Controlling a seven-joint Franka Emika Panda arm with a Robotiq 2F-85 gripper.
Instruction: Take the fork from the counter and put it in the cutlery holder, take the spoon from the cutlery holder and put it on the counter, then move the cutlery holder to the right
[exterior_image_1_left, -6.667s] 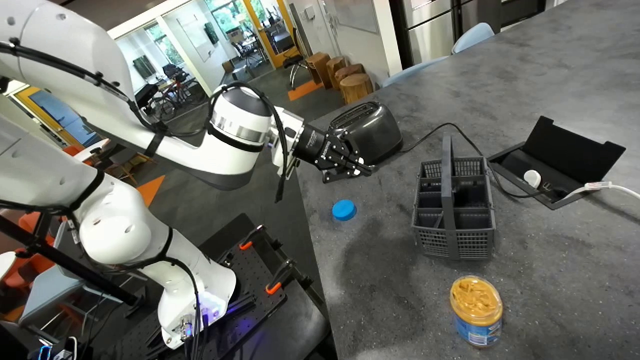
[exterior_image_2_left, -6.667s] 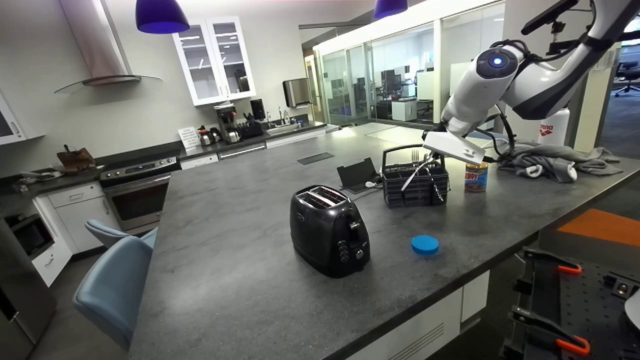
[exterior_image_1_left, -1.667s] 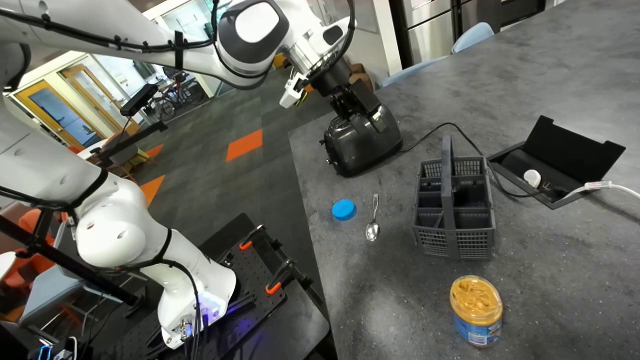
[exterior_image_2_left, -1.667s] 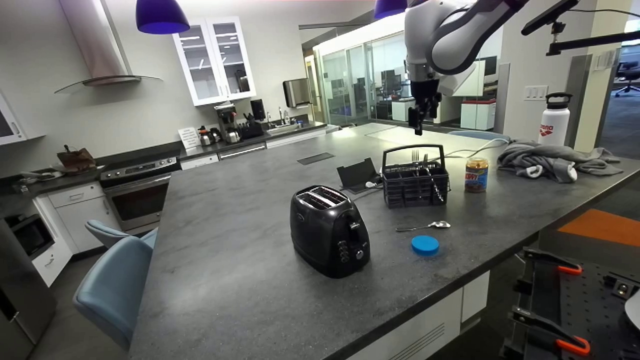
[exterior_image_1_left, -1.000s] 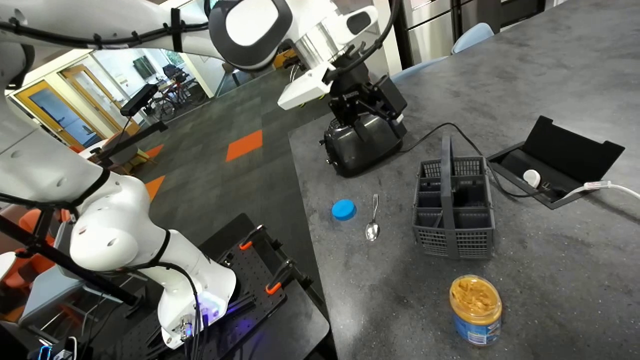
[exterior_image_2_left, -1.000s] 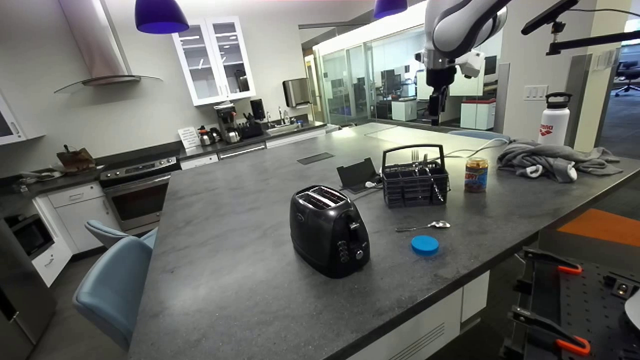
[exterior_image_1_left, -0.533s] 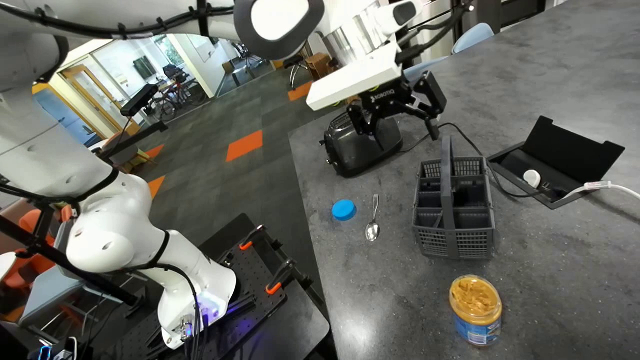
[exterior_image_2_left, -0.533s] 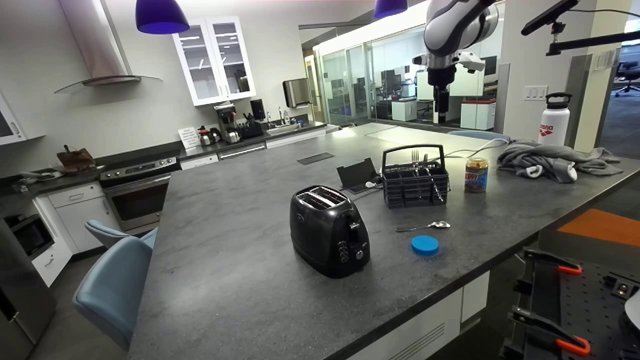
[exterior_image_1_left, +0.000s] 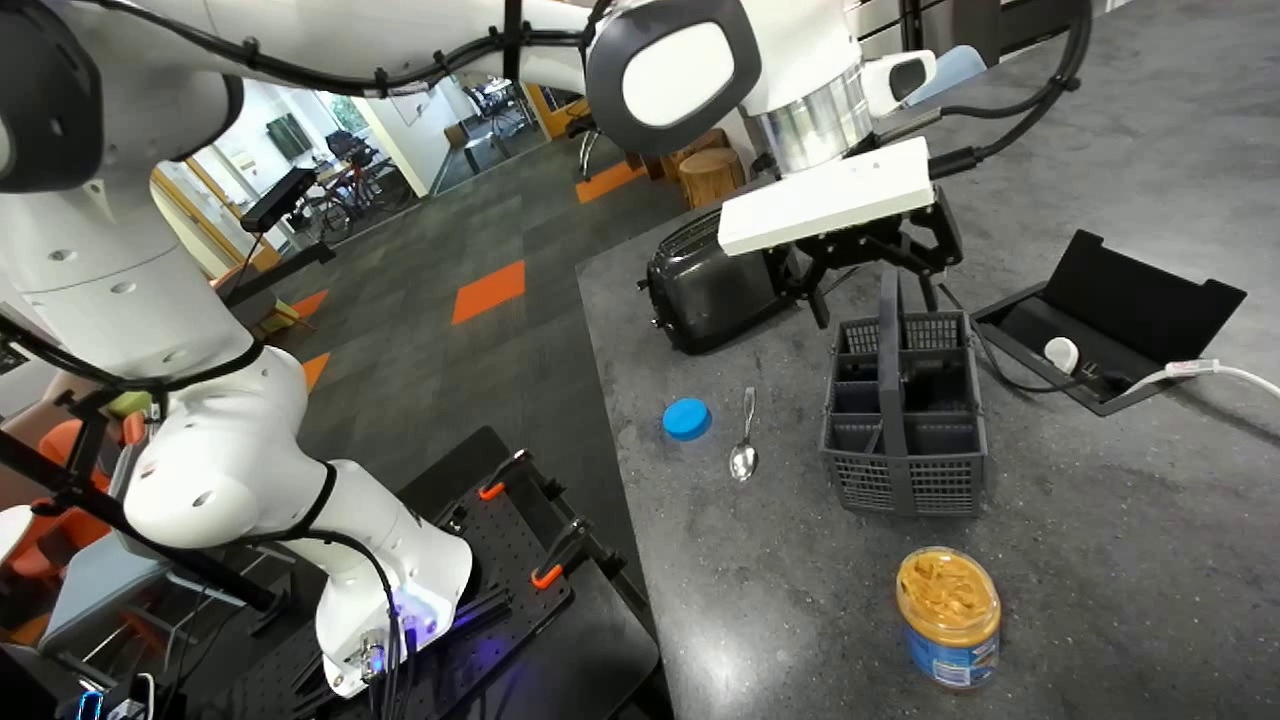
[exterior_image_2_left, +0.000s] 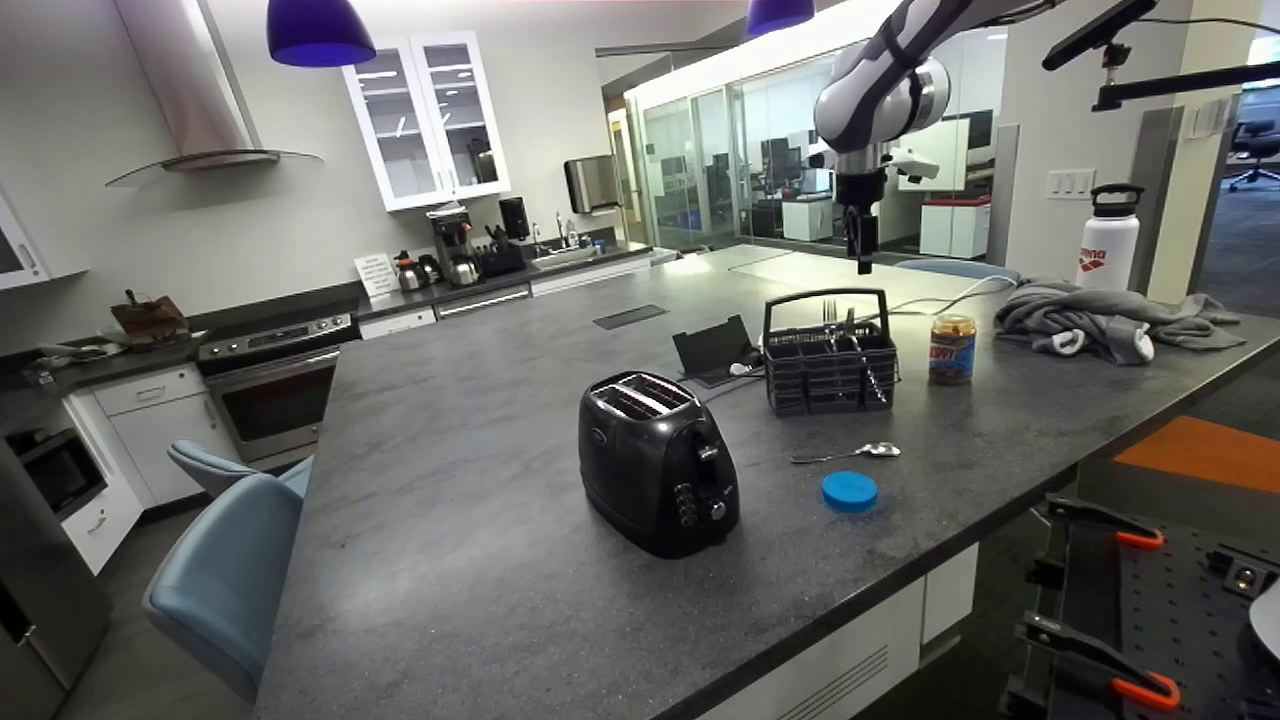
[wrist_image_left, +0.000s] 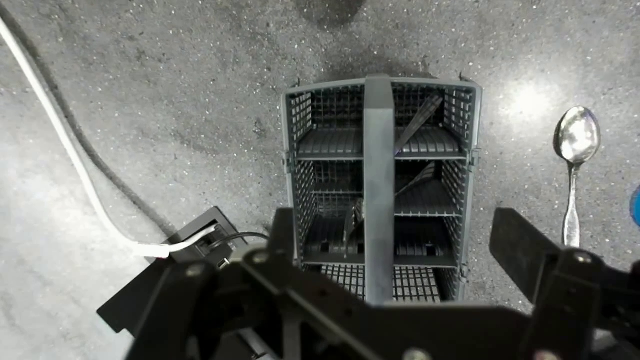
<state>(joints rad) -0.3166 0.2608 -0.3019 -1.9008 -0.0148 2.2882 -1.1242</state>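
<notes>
Gripper (wrist_image_left: 395, 227), one, mine: jaws spread wide, nothing held. I hang above the cutlery holder (exterior_image_1_left: 900, 487) and apart from it; in the wrist view its handle runs from 12 to 6 o'clock, lying below and between my jaws.

The holder, one: dark mesh sides, divided into compartments, standing upright on the speckled grey counter (exterior_image_1_left: 1130, 520). Taken as dial centre in an exterior view, it sets the hours below; I show at 12.

Fork (exterior_image_2_left: 830, 312), one: silver, standing in the holder, tines up; which compartment, I cannot tell.

Silver utensil (exterior_image_2_left: 872, 375), one: slanting at the holder, kind unclear.

Spoon (wrist_image_left: 578, 142), one: silver, flat on the counter at 9 o'clock, handle toward 12, bowl toward 6.

Blue lid (exterior_image_1_left: 687, 419), one: also at 9, just beyond the spoon.

Jar of peanut butter (exterior_image_1_left: 950, 640), one: near 6 o'clock, contents showing at the top, blue label.

Two-slot toaster (exterior_image_1_left: 705, 295), one: black, at 10 o'clock, partly hidden behind me.

Hinged case (exterior_image_1_left: 1125, 305), one: black, cover raised, at 2 o'clock, a white cable (exterior_image_1_left: 1192, 369) running to it.
</notes>
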